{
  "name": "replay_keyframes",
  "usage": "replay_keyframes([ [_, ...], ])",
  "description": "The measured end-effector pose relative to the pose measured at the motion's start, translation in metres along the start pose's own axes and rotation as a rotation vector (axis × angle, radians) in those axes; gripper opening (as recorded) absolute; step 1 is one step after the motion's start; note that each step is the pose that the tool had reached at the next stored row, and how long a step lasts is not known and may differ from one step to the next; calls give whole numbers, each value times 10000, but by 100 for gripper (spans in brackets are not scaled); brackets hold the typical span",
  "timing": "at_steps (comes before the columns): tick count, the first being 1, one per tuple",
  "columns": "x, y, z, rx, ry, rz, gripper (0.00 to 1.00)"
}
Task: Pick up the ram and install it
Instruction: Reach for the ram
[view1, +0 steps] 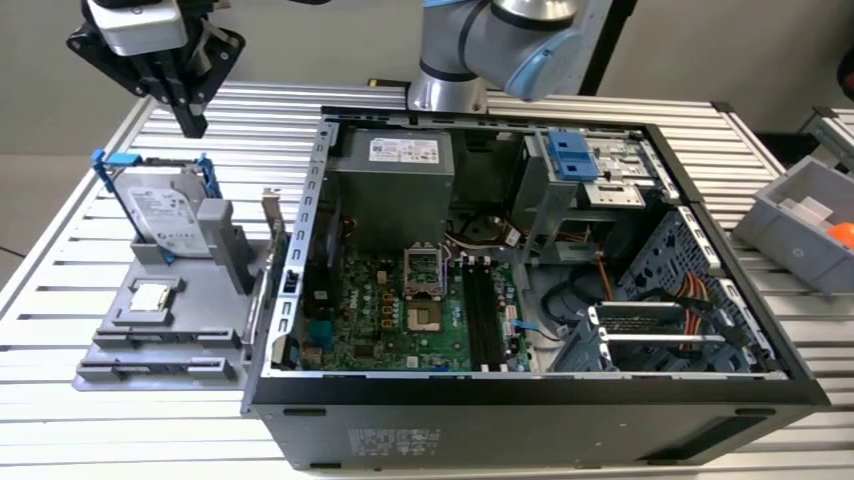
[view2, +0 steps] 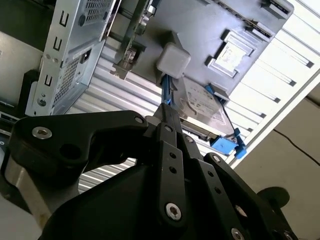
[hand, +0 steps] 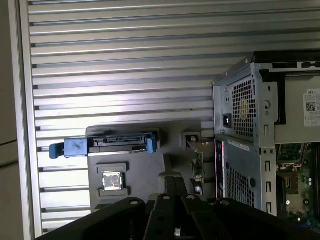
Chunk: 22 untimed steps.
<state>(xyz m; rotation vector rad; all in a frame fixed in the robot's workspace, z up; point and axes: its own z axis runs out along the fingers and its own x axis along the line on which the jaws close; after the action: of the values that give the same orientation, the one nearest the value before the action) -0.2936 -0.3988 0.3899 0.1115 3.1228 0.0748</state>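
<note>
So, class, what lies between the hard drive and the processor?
Only bare holder between drive and processor, seen in the exterior view.

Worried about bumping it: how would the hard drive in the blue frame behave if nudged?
The hard drive looks rigid and metal-cased, so probably stiff and dense. It stands on edge in the grey holder, so a sideways nudge might tip it.

Holder (view1: 147, 355) exterior view's left of case (view1: 534, 432); hard drive (view1: 167, 215) upright on holder, processor (view1: 151, 296) before it.
</note>
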Motion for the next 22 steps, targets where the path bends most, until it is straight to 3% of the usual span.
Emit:
replay_keyframes([
  [15,237,-17,0,0,0,-3,0],
  [22,306,-22,3,0,1,-9,0],
])
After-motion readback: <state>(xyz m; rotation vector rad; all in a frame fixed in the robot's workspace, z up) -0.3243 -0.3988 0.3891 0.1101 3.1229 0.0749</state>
